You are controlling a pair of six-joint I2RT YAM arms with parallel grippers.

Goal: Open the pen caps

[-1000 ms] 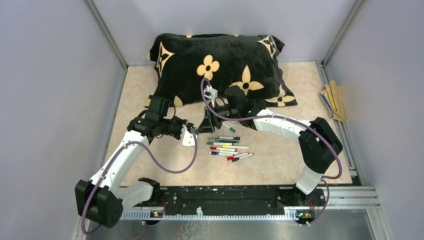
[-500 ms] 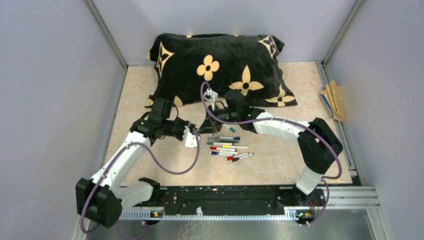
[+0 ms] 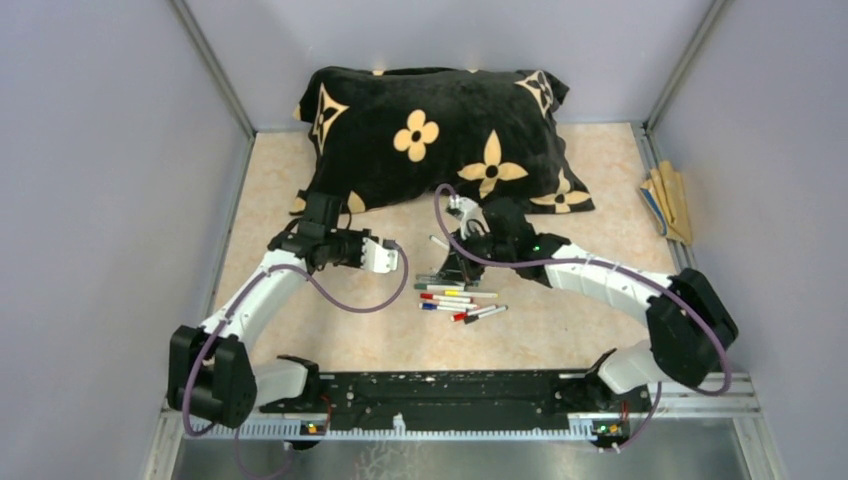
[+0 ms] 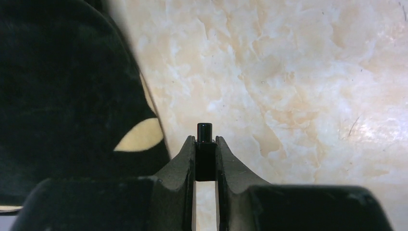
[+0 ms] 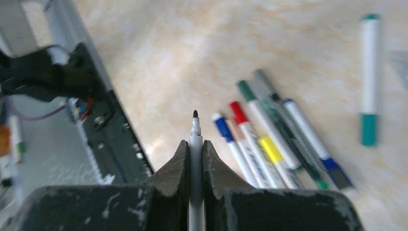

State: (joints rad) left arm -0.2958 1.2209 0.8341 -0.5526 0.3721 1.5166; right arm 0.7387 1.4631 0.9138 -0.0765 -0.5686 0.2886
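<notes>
Overhead view: left gripper (image 3: pixel 390 258) hung over bare marbled beige tabletop (image 3: pixel 560 335), near the black plush pillow with tan flower motifs (image 3: pixel 440 120). Right gripper (image 3: pixel 450 275) sat at the far edge of the loose heap of slim white-barrelled marker pens (image 3: pixel 456 297). Grips not readable from up there.

Left wrist view: jaws clenched on a tiny black plastic cap (image 4: pixel 204 143), its end poking past the fingertips, no barrel attached.

Right wrist view: jaws clamped on a slim white pen barrel (image 5: pixel 195 139), bare black nib pointing forward. The heap lay just beside, caps red, blue, green and yellow all on. One green-ended pen (image 5: pixel 369 82) lay well apart.

Judgement: this pen counted as opened, and the step in hand was setting both halves down.
- Cap: lower close to the table before release, clear of the pillow, where black on black would hide it.
- Barrel: lay flat, apart from the capped heap, so opened and unopened stayed distinguishable.
</notes>
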